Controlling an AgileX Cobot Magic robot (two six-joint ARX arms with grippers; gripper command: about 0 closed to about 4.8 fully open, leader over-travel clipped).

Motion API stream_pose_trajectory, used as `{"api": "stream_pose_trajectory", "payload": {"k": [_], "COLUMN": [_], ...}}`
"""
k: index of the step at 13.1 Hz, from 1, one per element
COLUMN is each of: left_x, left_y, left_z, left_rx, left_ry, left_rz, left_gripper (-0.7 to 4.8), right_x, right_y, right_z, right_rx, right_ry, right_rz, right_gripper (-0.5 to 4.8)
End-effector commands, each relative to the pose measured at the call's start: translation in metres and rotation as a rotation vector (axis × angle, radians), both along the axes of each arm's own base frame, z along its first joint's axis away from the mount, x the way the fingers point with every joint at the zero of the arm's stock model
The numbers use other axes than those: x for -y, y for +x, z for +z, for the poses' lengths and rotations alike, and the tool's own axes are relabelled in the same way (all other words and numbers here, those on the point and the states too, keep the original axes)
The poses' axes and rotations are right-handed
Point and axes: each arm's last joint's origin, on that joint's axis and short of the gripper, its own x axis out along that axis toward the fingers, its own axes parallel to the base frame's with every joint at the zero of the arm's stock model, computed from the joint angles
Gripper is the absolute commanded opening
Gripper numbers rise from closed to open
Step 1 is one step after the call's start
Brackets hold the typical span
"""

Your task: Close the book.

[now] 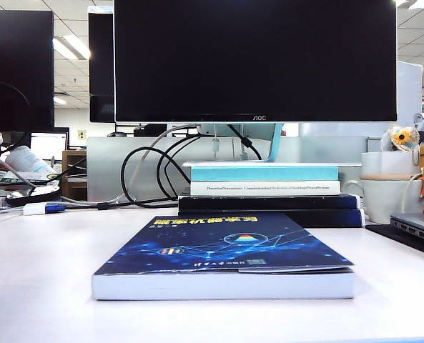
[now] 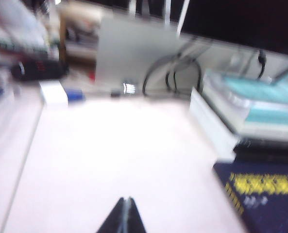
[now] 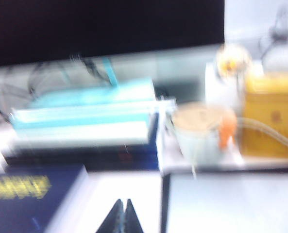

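Exterior shot is sharp and evenly bright from the ceiling panels (image 1: 72, 46), with the white desk (image 1: 40, 279) nearly blown out and a bit of sheen on the book (image 1: 226, 246) cover. Both wrist views are badly smeared, probably motion blur, and everything looks soft and washed out.

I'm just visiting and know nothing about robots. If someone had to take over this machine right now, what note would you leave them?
Left gripper: jaws shut, holding nothing, hanging above the bare white table to the left of the book.
Right gripper: jaws shut, holding nothing, above the table just right of the book, in front of the white mug.
Thick paperback book with the dark blue glossy cover and yellow title: lies flat in mid-table, cover down over the pages, in front of the stack of teal, white and navy books.
Done: the book looks closed.
Left: nothing obvious; neither arm shows in the exterior view.
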Motion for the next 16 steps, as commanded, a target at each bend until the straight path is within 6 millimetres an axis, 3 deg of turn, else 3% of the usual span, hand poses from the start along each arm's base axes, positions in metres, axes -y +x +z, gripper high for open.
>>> {"api": "stream_pose_trajectory", "payload": {"k": [1, 2, 4, 7, 16], "left_x": [0.001, 0.001, 0.0, -0.004, -0.005], "left_y": [-0.005, -0.014, -0.016, -0.017, -0.017], "left_z": [0.009, 0.014, 0.0, -0.015, -0.017], "left_rx": [0.076, 0.128, 0.002, -0.161, -0.175], "left_ry": [0.002, 0.023, 0.064, 0.125, 0.13], "left_rz": [-0.028, -0.061, -0.016, 0.117, 0.158], "left_gripper": [-0.06, -0.06, -0.06, -0.06, -0.06], "right_x": [0.0, 0.004, 0.015, 0.018, 0.017], "right_y": [0.0, 0.001, 0.003, 0.004, 0.003], "right_z": [-0.004, -0.002, -0.008, -0.01, -0.013], "right_rx": [-0.02, 0.0, -0.067, -0.09, -0.122], "right_ry": [-0.046, -0.064, -0.073, -0.077, -0.077], "right_rz": [-0.002, -0.024, -0.11, -0.135, -0.128], "right_gripper": [-0.02, -0.02, -0.02, -0.02, -0.01]}}
